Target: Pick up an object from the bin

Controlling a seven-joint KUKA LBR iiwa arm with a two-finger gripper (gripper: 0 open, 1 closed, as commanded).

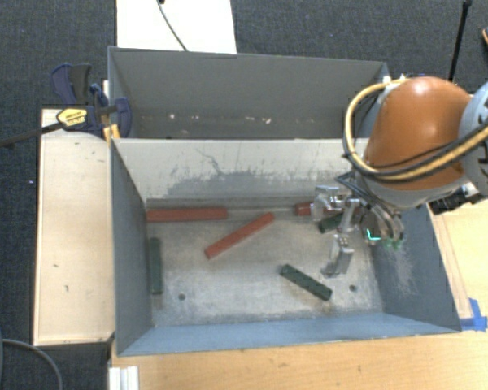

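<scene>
The grey bin (130, 218) held a few loose bars. The gripper (338, 260) hung low inside it; how far it stood open could not be told. Just left of the gripper, slightly nearer the camera, lay a short dark green bar (305, 283), flat and slantwise. It looked stiff, light and smooth-sided, so a hold across its narrow middle would probably suit.

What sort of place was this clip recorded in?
Most likely a robotics lab's grasping test cell, not a home or a factory line: a grey metal bin with dark carpet around it, a cabled robot arm reaching in, and just a few red-brown bars and dark green bars as props.
</scene>
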